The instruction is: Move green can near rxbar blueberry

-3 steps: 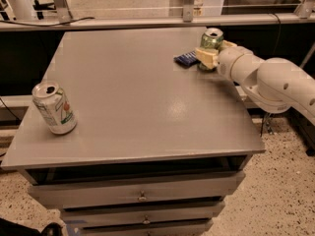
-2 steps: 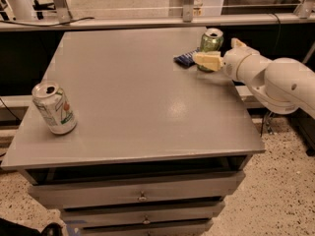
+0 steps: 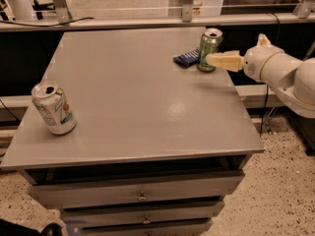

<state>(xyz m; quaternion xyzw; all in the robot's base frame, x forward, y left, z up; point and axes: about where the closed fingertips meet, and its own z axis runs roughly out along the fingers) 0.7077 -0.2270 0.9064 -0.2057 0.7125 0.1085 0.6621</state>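
The green can (image 3: 210, 45) stands upright near the table's far right edge. The rxbar blueberry (image 3: 186, 58), a flat dark-blue bar, lies right beside it on its left, about touching its base. My gripper (image 3: 211, 59) reaches in from the right at the can's lower half. One cream finger (image 3: 224, 61) shows along the can's near side, with its tip partway up the can. The other finger shows to the right of the can. The gripper is open and the can stands on the table by itself.
A white-and-silver can with green and red marks (image 3: 54, 107) stands tilted near the front left corner of the grey table (image 3: 138, 112). Drawers are below the front edge. A rail and metal posts run behind the table. My white arm (image 3: 285, 73) hangs off the right edge.
My arm has drawn back to the right, away from the green can. The can has stayed in place beside the blue bar.
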